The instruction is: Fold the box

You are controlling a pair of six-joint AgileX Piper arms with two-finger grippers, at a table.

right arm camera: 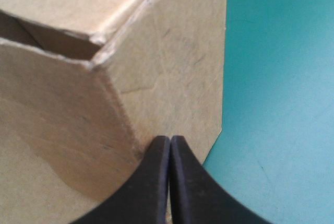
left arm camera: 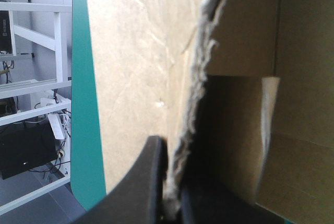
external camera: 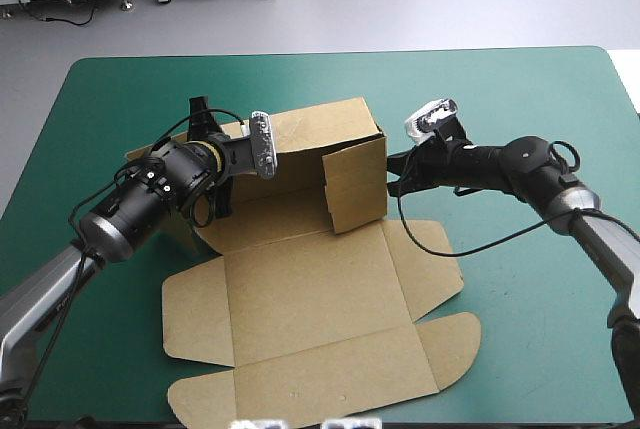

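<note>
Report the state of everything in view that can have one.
box, partly folded: far and right walls raised, near panels lying flat.
left gripper, shut on the box, clamping a raised board edge.
right gripper, shut, tips against the box's right wall.

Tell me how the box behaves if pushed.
Probably light and apt to slide: the box is one thin board sheet. Its raised wall would likely hinge at the creases rather than stay stiff, though the left hand grips one edge.

Nothing readable here, folks: no lettering, label, brand or number on the brown box (external camera: pixel 310 309) or the teal-green bench (external camera: pixel 500 89).
</note>
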